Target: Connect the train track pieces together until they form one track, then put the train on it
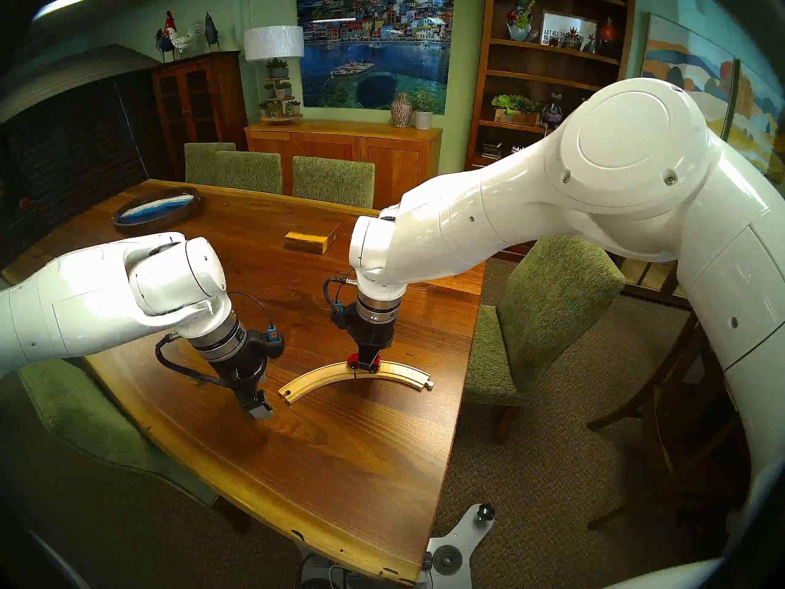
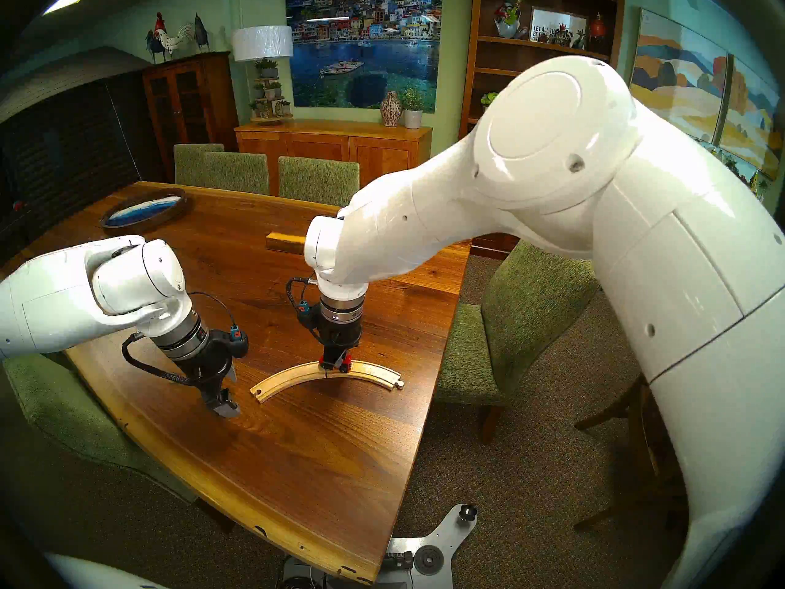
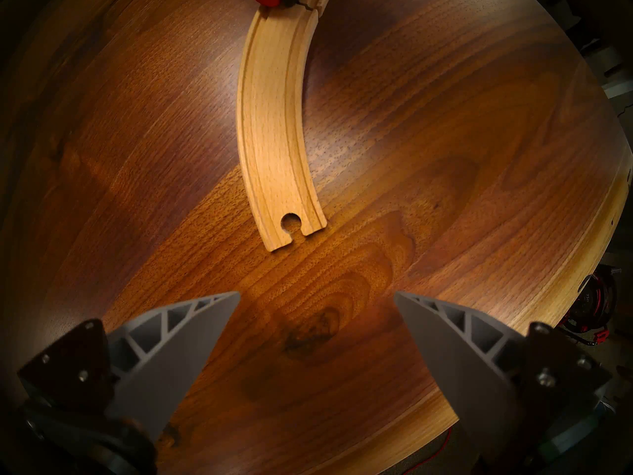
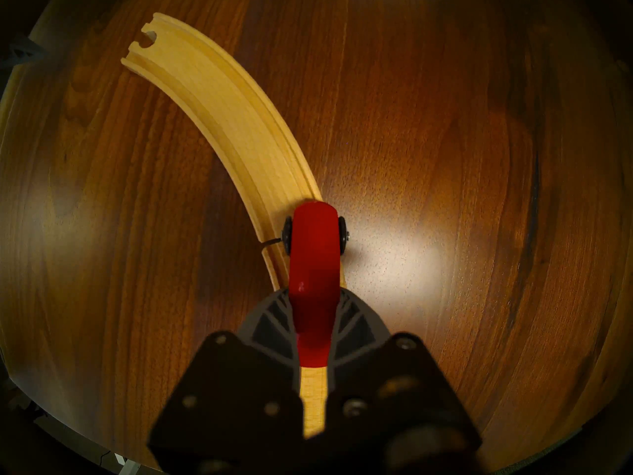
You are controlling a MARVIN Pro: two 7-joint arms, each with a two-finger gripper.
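The two curved pieces are already lying joined as one track (image 1: 356, 376) on the dining table (image 1: 340, 469). The right gripper (image 1: 366, 361) is clamping the red train (image 4: 313, 258) over the track's middle seam, seemingly not let go yet. The left gripper (image 3: 317, 327) is hanging spread and empty beside the track's hole end.

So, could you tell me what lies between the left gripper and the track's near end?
Only bare table between the left gripper and the track, per the left wrist view.
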